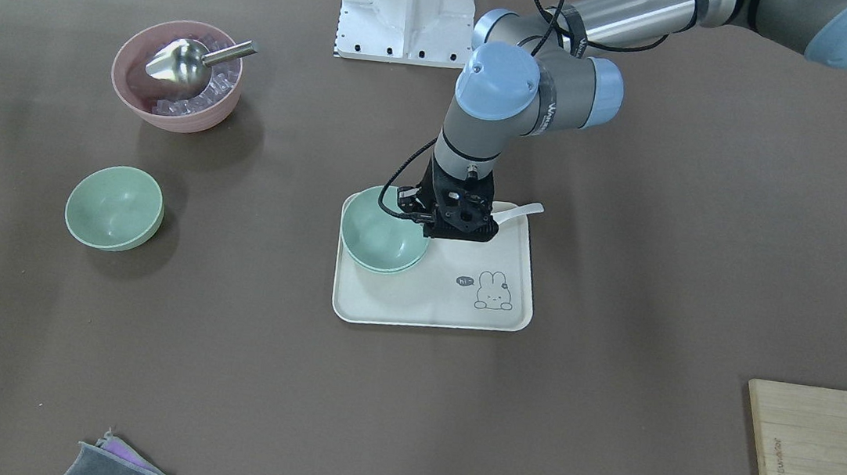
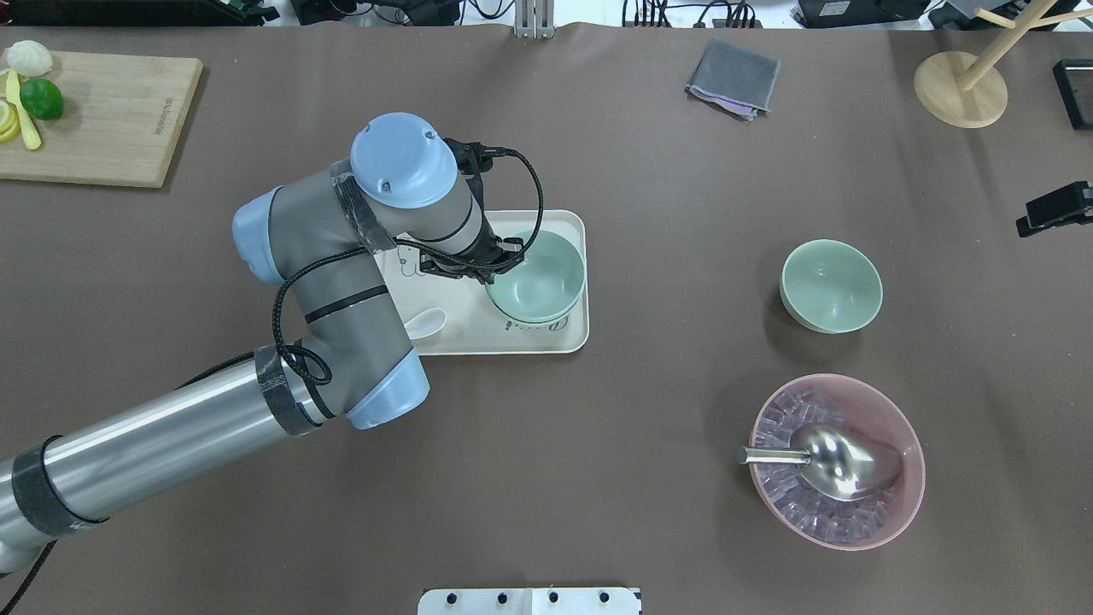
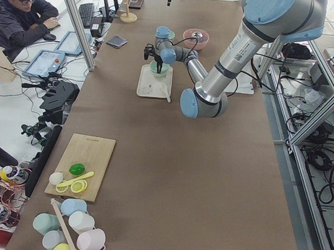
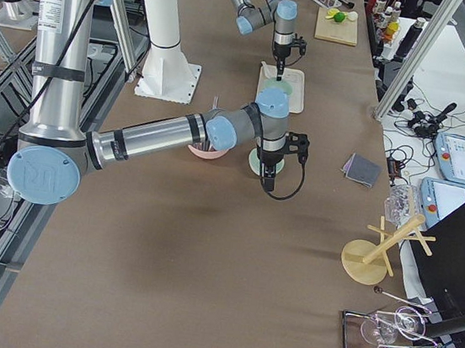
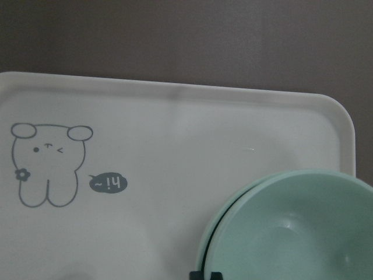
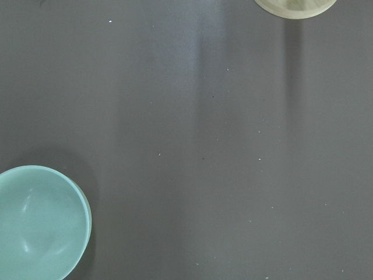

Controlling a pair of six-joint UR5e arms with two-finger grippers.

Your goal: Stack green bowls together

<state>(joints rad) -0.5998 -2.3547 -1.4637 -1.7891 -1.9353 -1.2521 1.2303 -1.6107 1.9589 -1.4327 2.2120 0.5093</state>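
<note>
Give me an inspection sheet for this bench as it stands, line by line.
Surface: brown table, no spills seen.
Job's things: two nested bowls on the tray; third bowl alone on the table.
Clutter: pink bowl with scoop, spoon, cloth, board with lime, stand.
Hands: left hand at the nested bowls' rim, grip unclear; right hand raised near the third bowl, state unclear.
Cables: black cable loops beside the left wrist.
Surroundings: operator seated beside the table.

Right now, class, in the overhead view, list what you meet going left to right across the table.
Cutting board, stacked green bowls, grey cloth, lone green bowl, wooden stand.
</note>
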